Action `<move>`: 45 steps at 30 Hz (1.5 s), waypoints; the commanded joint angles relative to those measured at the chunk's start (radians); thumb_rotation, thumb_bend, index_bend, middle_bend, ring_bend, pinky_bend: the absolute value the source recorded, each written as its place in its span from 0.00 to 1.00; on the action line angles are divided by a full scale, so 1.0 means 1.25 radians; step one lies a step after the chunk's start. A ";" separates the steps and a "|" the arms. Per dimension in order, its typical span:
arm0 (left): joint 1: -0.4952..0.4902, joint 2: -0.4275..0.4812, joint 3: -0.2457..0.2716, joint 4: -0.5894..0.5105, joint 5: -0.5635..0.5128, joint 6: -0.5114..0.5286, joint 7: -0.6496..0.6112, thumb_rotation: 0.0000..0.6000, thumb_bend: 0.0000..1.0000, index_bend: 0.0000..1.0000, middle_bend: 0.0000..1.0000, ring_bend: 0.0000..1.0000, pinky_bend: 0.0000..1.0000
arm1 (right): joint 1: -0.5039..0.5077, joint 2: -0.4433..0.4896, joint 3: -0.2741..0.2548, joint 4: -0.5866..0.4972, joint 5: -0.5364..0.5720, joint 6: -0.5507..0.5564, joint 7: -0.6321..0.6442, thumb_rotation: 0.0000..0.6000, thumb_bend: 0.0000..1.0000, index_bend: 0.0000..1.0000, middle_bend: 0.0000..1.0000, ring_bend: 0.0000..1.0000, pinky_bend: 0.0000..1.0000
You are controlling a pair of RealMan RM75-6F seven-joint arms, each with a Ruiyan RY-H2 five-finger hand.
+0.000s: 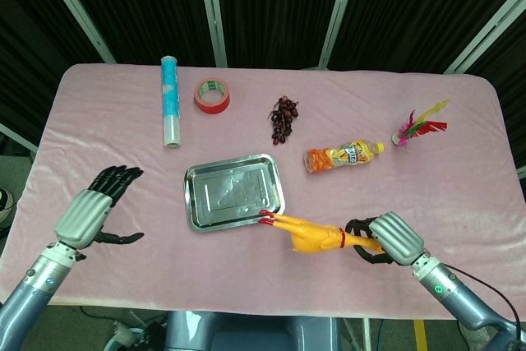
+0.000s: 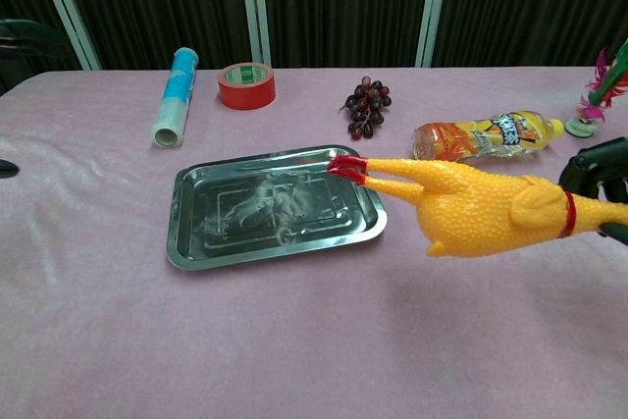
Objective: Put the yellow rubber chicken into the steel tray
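My right hand [image 1: 385, 238] grips the yellow rubber chicken [image 1: 308, 233] by its head end, past the red collar, at the table's front right. The chicken [image 2: 471, 211] hangs lifted off the cloth, stretched left, and its red feet reach over the near right corner of the steel tray [image 2: 206, 242]. The tray [image 1: 196, 203] lies slightly skewed in the middle of the pink cloth and holds nothing. Only the dark fingers of both hands show in the chest view. My left hand [image 1: 92, 210] hovers open over the cloth to the left of the tray, fingers spread.
Behind the tray lie a blue roll [image 1: 169, 99], a red tape ring [image 1: 212, 95], dark grapes [image 1: 283, 117] and an orange drink bottle [image 1: 343, 156]. A feathered shuttlecock [image 1: 417, 126] sits at the far right. Bare pink cloth lies in front of the tray.
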State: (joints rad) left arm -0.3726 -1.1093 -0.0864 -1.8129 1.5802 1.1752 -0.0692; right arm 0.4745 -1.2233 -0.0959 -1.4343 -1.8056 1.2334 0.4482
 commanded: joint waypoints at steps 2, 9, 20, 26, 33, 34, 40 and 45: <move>-0.070 -0.027 -0.029 -0.077 -0.010 -0.077 0.025 1.00 0.00 0.06 0.06 0.00 0.01 | 0.022 0.007 0.009 -0.031 0.001 -0.018 -0.003 1.00 0.76 0.95 0.69 0.64 0.80; -0.165 -0.066 -0.079 -0.179 -0.109 -0.187 0.114 1.00 0.00 0.08 0.07 0.00 0.01 | 0.061 0.010 0.038 -0.088 0.021 -0.060 -0.030 1.00 0.77 0.95 0.69 0.64 0.80; -0.284 -0.174 -0.129 -0.232 -0.402 -0.203 0.328 1.00 0.00 0.13 0.09 0.03 0.02 | 0.117 0.026 0.078 -0.156 0.078 -0.130 -0.005 1.00 0.77 0.95 0.69 0.64 0.80; -0.343 -0.239 -0.140 -0.237 -0.546 -0.116 0.451 1.00 0.00 0.18 0.09 0.03 0.02 | 0.128 0.034 0.082 -0.163 0.090 -0.138 0.009 1.00 0.77 0.95 0.69 0.64 0.80; -0.380 -0.268 -0.143 -0.240 -0.617 -0.070 0.493 1.00 0.01 0.20 0.08 0.03 0.02 | 0.132 0.037 0.085 -0.168 0.097 -0.132 0.015 1.00 0.77 0.95 0.69 0.64 0.80; -0.384 -0.270 -0.143 -0.239 -0.622 -0.066 0.495 1.00 0.01 0.20 0.08 0.03 0.02 | 0.132 0.038 0.085 -0.168 0.097 -0.131 0.016 1.00 0.77 0.95 0.69 0.64 0.80; -0.402 -0.280 -0.146 -0.231 -0.650 -0.057 0.500 1.00 0.02 0.20 0.08 0.03 0.02 | 0.135 0.038 0.085 -0.169 0.096 -0.128 0.021 1.00 0.77 0.95 0.69 0.64 0.80; -0.419 -0.285 -0.151 -0.226 -0.673 -0.053 0.504 1.00 0.09 0.24 0.09 0.03 0.02 | 0.135 0.037 0.084 -0.167 0.096 -0.125 0.021 1.00 0.78 0.95 0.69 0.64 0.80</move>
State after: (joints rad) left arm -0.8918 -1.4636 -0.2738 -2.0971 0.7442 1.1070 0.5585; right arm 0.6437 -1.1768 0.0090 -1.6433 -1.6855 1.0771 0.4747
